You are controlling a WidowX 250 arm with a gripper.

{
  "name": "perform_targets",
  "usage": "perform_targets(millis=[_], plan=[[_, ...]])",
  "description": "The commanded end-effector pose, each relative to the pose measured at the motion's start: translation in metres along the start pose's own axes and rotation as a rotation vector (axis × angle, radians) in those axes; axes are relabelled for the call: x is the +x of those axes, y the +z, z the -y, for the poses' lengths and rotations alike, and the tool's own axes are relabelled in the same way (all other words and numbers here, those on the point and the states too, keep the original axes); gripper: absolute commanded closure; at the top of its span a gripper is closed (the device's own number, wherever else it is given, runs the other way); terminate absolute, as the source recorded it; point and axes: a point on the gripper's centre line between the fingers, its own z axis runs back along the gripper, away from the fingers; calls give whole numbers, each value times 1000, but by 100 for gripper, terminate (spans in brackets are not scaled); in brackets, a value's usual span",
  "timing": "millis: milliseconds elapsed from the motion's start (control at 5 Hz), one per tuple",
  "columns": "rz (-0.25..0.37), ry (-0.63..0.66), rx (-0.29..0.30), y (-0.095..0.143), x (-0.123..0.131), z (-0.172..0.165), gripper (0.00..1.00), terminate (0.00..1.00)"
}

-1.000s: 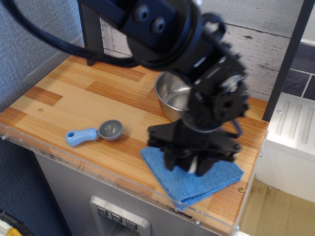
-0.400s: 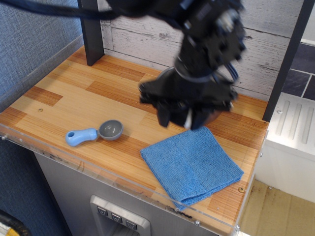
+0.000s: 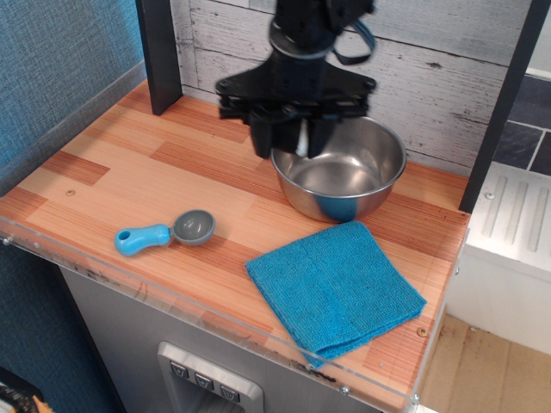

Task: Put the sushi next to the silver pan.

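My gripper (image 3: 291, 138) hangs at the back of the wooden counter, just over the left rim of the silver pan (image 3: 379, 191). Its black fingers (image 3: 269, 136) are shut on the sushi (image 3: 301, 140). Only a sliver of the sushi's white rice end shows between them; the black wrap blends with the fingers. The sushi is held in the air, above the counter and the pan's left edge. The silver pan is a round shiny steel bowl, standing empty at the back right.
A folded blue cloth (image 3: 336, 288) lies at the front right. A grey scoop with a blue handle (image 3: 164, 234) lies at the front left. A black post (image 3: 159, 56) stands at the back left, and another (image 3: 508, 103) at the right edge.
The gripper has lifted the sushi off the blue cloth and carried it back and left, from the cloth to above the pan's left rim. The cloth is now uncovered.
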Motion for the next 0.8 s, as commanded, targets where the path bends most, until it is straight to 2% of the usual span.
perform_targets(millis=[0,600], plan=[[22,87,10,-15,45,-8,100,0],[-13,175,74,-61,76,-25,100,0]])
